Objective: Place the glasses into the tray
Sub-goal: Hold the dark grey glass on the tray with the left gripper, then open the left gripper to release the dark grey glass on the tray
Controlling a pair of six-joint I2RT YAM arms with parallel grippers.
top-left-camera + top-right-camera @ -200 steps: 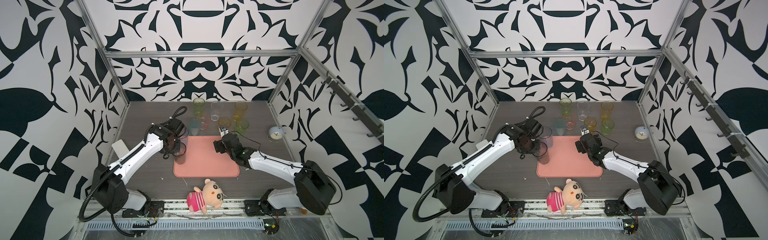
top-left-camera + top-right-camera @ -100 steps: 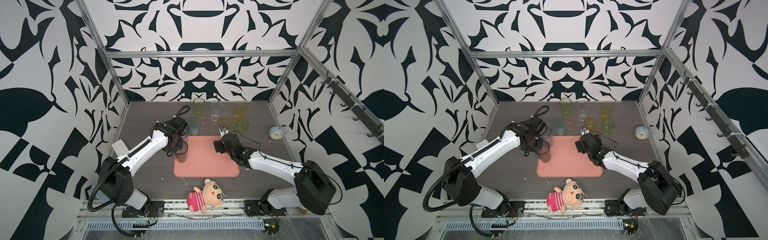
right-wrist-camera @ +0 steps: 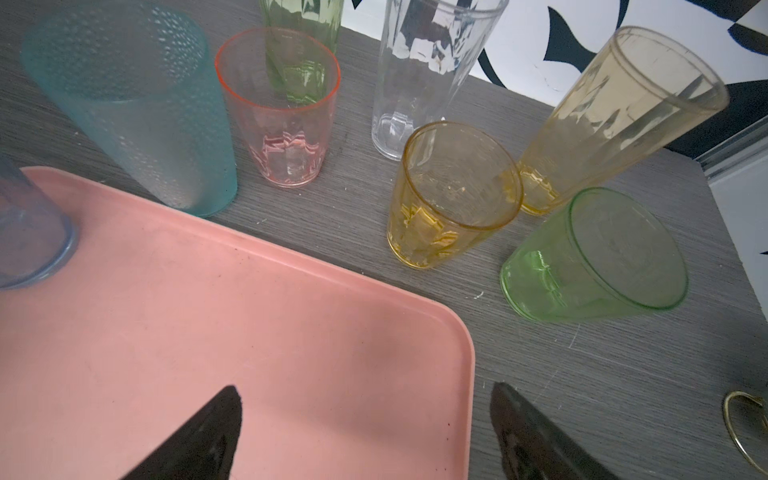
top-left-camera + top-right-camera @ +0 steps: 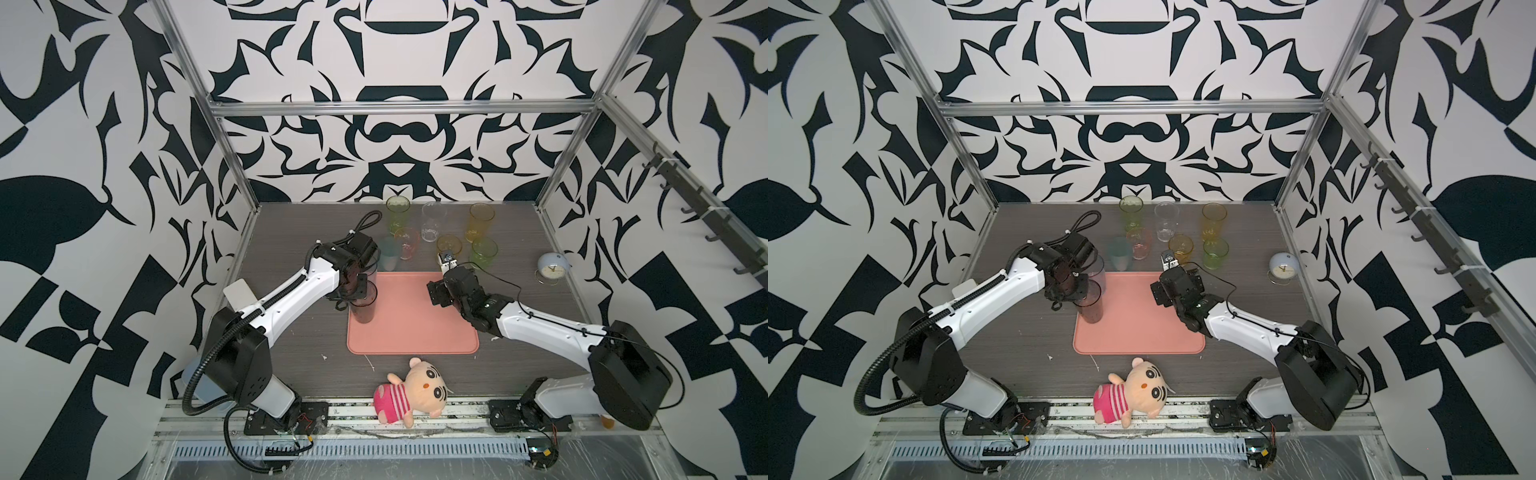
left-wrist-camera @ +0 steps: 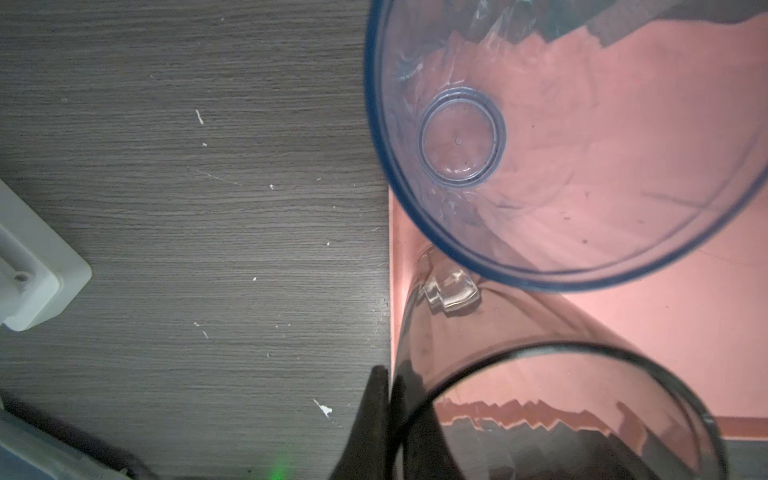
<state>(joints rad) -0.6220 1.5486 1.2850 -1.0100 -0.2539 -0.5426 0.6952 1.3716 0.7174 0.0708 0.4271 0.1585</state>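
**Top views.** L arm leans further in over the desk (image 4: 519,232) than 1 s ago, shoulder and elbow fwd. The smoky glass (image 4: 363,305) it carries is at approx. the same spot: upright, at the left edge of the tray (image 4: 415,320). L hand (image 4: 360,287) is at its rim. The blue-grey glass (image 4: 371,266) stands just behind, partly hidden by the wrist. R hand (image 4: 451,284) shows no shift vs 1 s ago and hangs over the tray's far-right corner. Seven glasses are unmoved on the desk beyond the tray, incl. the teal glass (image 4: 1119,255) and the amber glass (image 4: 1180,247).

**L wrist.** L hand is clenched on the smoky glass wall, one finger (image 5: 374,415) outside the rim and one inside. The glass base is over the tray, just inside the edge and next to the blue-grey glass base. Contact w/ the tray surface can't be told.

**R wrist.** R hand is released, fingers (image 3: 199,436) wide apart w/ nothing between. The amber glass is straight ahead, apart from the tray rim.

**Reading.** Only the arm pose changed, not the glass position, so the set-down looks nearly finished. Letting go is prob. next. That would make 2 of 9 in. R hand seems lined up for the amber glass.
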